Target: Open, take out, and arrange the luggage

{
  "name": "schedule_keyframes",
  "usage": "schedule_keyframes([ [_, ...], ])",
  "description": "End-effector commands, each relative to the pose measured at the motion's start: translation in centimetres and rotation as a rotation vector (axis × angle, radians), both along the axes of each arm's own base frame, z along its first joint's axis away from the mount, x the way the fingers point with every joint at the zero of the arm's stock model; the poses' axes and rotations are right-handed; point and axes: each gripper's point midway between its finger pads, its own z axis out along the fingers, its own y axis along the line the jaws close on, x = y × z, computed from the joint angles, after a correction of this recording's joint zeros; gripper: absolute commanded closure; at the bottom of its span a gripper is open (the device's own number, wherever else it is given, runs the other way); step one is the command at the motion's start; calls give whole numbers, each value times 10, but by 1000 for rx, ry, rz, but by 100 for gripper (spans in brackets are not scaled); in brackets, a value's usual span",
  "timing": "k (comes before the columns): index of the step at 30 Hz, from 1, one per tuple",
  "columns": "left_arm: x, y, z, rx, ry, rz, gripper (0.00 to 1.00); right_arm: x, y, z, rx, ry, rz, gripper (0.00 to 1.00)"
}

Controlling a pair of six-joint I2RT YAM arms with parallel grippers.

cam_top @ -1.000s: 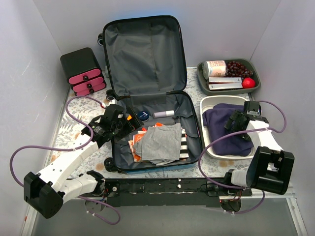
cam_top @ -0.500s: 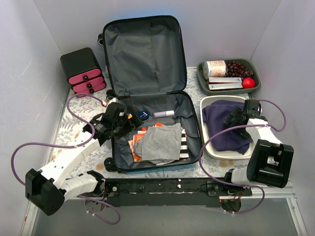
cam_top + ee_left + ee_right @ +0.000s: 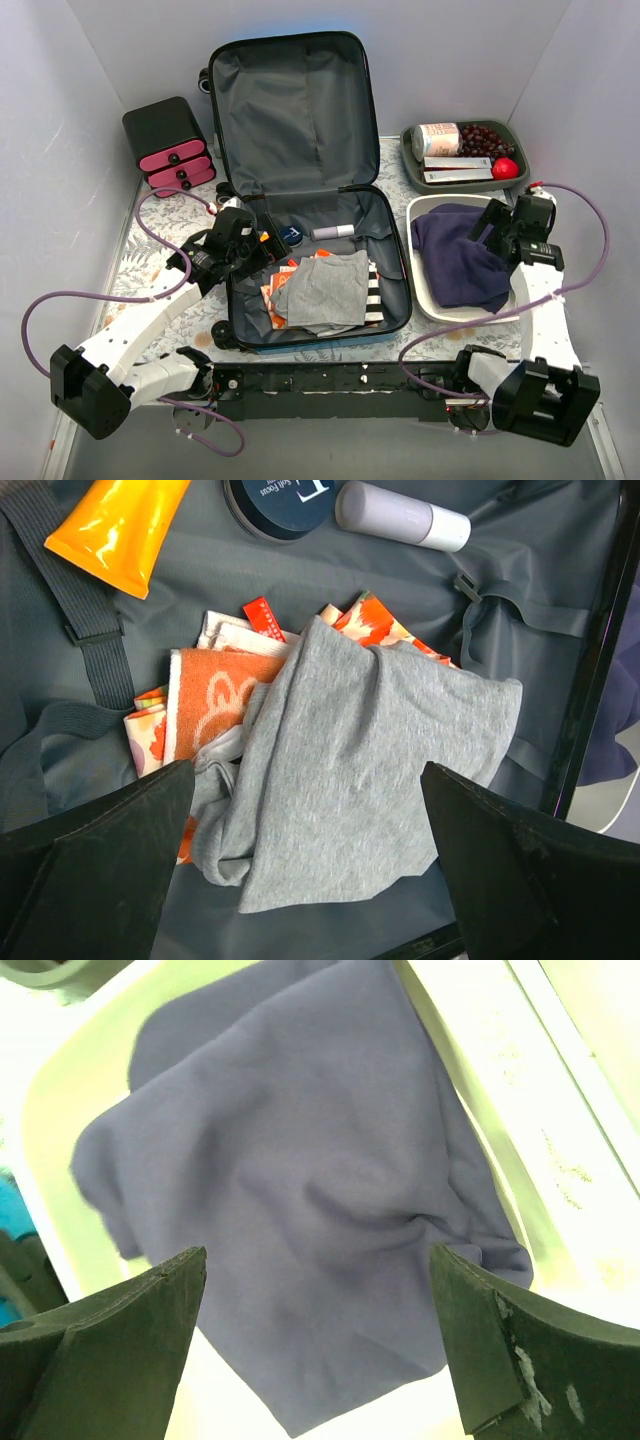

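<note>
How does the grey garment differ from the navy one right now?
The grey garment lies in the open luggage on orange-printed cloth; the navy garment lies in the white tub. Grey is pale, navy dark. The left gripper faces the grey garment, the right gripper the navy garment. Both are crumpled and ungripped, jaws open.

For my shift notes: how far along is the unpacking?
Done: the luggage lies open, and a navy garment sits in the white tray. In hand: nothing; left gripper and right gripper are open. Left: grey shirt, orange towel, orange tube, tin, lilac bottle inside.
</note>
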Motion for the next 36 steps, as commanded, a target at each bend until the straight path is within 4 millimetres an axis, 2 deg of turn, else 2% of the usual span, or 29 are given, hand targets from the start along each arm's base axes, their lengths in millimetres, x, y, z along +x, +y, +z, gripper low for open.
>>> schedule_keyframes([
  [1, -5, -3, 6, -10, -15, -59, 2, -6, 36, 30, 14, -59, 203, 2],
  [2, -7, -3, 3, -6, -7, -64, 2, -5, 68, 42, 37, -93, 333, 2],
  [4, -10, -4, -3, -5, 7, -74, 2, -12, 103, 47, 30, -81, 472, 3],
  [5, -11, -4, -5, -4, 12, -79, 2, -20, 137, 46, 50, -60, 602, 3],
  [6, -12, -4, -7, -5, 16, -82, 2, -24, 153, 54, 62, -63, 661, 4],
  [7, -14, -4, -12, -2, 25, -85, 2, -32, 166, 53, 89, -42, 695, 5],
  [8, -15, -5, -12, -9, 26, -94, 2, -43, 191, 55, 109, -43, 788, 5],
  [9, -16, -5, -13, -10, 24, -94, 2, -50, 204, 55, 130, -41, 824, 5],
  [10, -18, -3, -18, -4, 35, -94, 2, -65, 231, 57, 169, -45, 896, 6],
  [15, -36, -12, -32, -45, 83, -172, 2, -110, 291, 47, 257, 0, 1074, 6],
  [17, -40, -15, -36, -64, 92, -199, 2, -118, 306, 35, 278, 34, 1084, 6],
  [19, -47, -23, -41, -95, 105, -244, 2, -120, 310, 23, 299, 69, 1062, 6],
  [20, -48, -24, -42, -100, 106, -253, 2, -118, 308, 13, 287, 91, 1043, 7],
  [25, -54, -31, -56, -109, 139, -285, 2, -112, 301, -8, 252, 131, 963, 6],
  [26, -54, -32, -57, -110, 136, -286, 2, -113, 298, -18, 247, 150, 952, 7],
  [30, -56, -33, -66, -99, 153, -291, 2, -112, 308, -29, 276, 145, 971, 7],
  [33, -56, -34, -69, -96, 162, -290, 2, -112, 321, -28, 324, 135, 1014, 7],
  [36, -57, -33, -72, -87, 167, -289, 2, -113, 323, -36, 329, 161, 1009, 7],
])
